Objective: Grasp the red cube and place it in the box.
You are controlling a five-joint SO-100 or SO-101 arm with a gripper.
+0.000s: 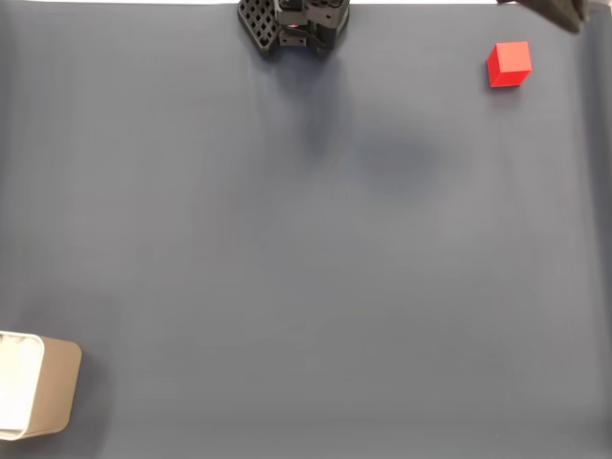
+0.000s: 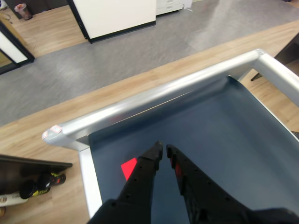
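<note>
The red cube (image 1: 509,64) sits on the dark blue mat near the far right corner in the fixed view. The box (image 1: 57,387), tan outside and white inside, stands at the bottom left edge, far from the cube. In the wrist view my gripper (image 2: 164,148) hangs above the mat with its black fingers (image 2: 145,172) almost touching at the tips and nothing between them. The red cube (image 2: 129,168) peeks out just left of the left finger, partly hidden behind it. A dark part of the arm (image 1: 555,11) shows at the top right edge, just beyond the cube.
The arm's black base (image 1: 295,24) stands at the top middle of the fixed view. A raised silver rim (image 2: 163,93) borders the mat close behind the cube, with wooden floor beyond. Open mat lies between cube and box.
</note>
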